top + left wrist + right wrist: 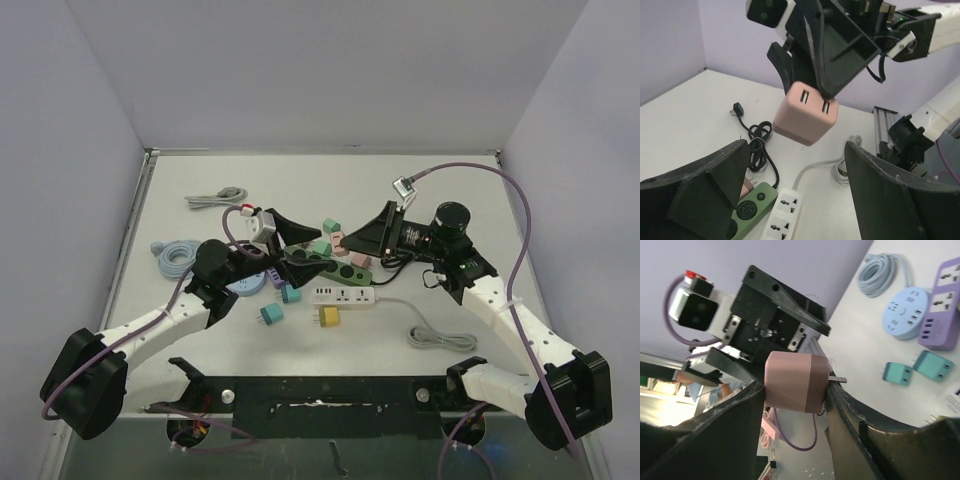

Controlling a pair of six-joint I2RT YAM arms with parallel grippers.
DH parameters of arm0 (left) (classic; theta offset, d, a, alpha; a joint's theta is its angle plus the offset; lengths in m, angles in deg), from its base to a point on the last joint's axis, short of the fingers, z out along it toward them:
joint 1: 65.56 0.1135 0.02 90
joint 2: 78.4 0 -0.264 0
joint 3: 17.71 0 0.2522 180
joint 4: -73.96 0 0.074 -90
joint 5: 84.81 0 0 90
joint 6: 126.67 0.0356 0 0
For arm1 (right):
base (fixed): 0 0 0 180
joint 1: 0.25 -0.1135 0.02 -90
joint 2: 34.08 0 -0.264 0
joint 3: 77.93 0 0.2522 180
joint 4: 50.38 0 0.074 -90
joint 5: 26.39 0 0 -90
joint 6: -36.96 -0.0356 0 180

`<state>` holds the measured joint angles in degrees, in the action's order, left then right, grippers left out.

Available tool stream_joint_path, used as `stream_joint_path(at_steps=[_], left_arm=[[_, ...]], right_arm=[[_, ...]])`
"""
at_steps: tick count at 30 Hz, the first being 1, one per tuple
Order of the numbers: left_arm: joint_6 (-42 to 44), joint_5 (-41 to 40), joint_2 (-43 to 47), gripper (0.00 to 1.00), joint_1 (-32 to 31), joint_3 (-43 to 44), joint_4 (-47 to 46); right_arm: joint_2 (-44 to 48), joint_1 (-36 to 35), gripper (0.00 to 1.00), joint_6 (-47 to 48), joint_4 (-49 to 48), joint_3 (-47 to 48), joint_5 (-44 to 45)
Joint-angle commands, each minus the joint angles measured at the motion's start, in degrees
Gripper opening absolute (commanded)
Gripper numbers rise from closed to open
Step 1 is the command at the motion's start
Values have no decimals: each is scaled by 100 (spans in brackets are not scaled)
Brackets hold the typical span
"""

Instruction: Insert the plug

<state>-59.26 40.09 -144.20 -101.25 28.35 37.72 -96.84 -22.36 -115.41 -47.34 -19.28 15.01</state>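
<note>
While my right gripper [795, 395] clamps the pink plug [806, 117] aloft, left gripper [796, 170] wide and empty, I must pass it to my left gripper.

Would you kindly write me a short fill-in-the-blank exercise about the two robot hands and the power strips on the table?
1. The right hand grips a cube-shaped plastic charger plug whose colour is ____.
2. The left hand holds nothing, and it is ____.
3. Beside the green plastic power strip lies a long plastic power strip coloured ____.

Missing words: pink; open; white.
</note>
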Motion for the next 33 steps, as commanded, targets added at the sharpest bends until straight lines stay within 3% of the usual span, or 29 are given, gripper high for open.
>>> stream_joint_path(at_steps=[1,5,10,20,22,26,29,33], left_arm=[[740,674,-86,76,-59,140,-1531],[531,874,-405,76,-171,287,-2348],[706,964,-578,71,-377,493,-2281],[1128,377,-534,31,-542,515,-1819],[1303,5,-429,27,-568,515,-1431],[1752,-936,-175,25,-580,515,218],[1915,-1587,-44,25,-589,515,1249],[2106,-1866,-6,25,-615,585,1915]], right_arm=[[145,1,48,-1323,-1721,21,-573],[156,-56,49,-1662,-2059,-127,-560],[127,-146,49,-1745,-2109,-134,-488],[-8,-356,52,-1625,-2002,-135,-345],[-2,-327,60,-1205,-1415,17,-252],[-12,-287,81,1248,1852,1123,908],[-147,-303,83,2126,3039,1591,1880],[-480,-564,76,2571,3553,1960,2434]])
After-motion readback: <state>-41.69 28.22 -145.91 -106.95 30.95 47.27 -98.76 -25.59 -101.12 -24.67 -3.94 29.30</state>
